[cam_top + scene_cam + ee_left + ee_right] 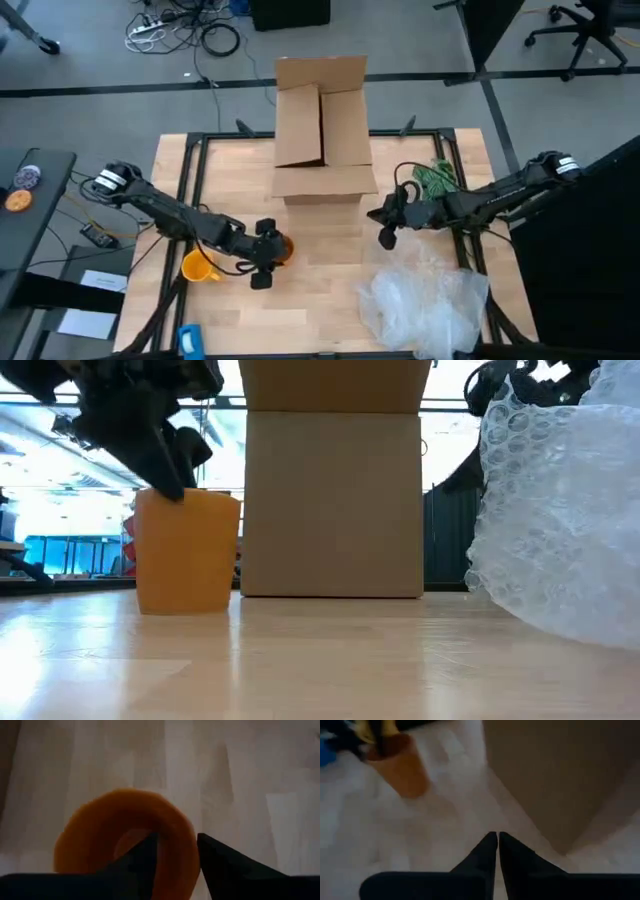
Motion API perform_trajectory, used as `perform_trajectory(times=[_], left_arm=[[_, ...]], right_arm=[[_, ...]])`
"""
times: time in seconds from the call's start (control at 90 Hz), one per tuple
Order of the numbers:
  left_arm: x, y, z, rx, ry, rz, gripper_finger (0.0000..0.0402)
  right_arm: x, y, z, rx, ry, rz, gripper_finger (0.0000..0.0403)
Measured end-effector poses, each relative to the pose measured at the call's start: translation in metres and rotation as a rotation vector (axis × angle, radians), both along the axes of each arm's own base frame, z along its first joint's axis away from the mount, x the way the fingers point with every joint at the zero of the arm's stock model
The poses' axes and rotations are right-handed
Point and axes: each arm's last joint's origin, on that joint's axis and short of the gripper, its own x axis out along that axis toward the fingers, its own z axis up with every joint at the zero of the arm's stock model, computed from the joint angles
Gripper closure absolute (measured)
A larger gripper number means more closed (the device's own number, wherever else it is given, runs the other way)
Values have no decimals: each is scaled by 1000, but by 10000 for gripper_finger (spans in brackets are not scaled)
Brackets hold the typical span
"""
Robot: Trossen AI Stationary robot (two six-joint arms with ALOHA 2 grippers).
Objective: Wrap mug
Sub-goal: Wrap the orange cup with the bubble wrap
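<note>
**Inspector:** Where is the mug [283, 247] relative to the grippers?

**Assistant:** It stands upright on the table [320, 300], left of centre, in front of the cardboard box [322, 125]. The left gripper [176, 851] is right at it: in its wrist view one finger sits inside the rim and the other outside, so the wall lies between them. The fingers look open around the rim.

**Inspector:** And the right gripper [498, 840]?

**Assistant:** Fingers together, empty, hovering near the box, well apart from the mug.

**Inspector:** The wrap?

**Assistant:** The bubble wrap [428, 303] lies crumpled at the front right, across the table from the mug. I judge the right arm must go to it.
</note>
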Motion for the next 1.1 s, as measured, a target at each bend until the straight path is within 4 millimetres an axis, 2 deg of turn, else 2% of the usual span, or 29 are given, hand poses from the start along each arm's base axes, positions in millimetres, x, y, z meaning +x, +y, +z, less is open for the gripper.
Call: perform_trajectory(times=[0.111,0.367,0.567,0.7,0.856,0.989,1.1], left_arm=[[0,0,3,6,19,0,275],[-3,-2,45,10,137,58,275],[6,-27,77,-57,-64,-41,275],[9,-41,90,-67,-199,-90,275],[14,-58,92,-16,-359,-68,275],[28,-72,80,50,-449,-102,275],[43,-82,68,65,-494,-119,275]], right_arm=[[5,10,15,61,-64,145,403],[3,46,43,231,-100,533,403],[-5,88,50,251,-194,733,403],[-7,115,47,278,-261,795,395],[0,154,42,334,-298,854,378],[13,198,48,369,-247,907,365],[19,231,52,404,-131,914,358]])
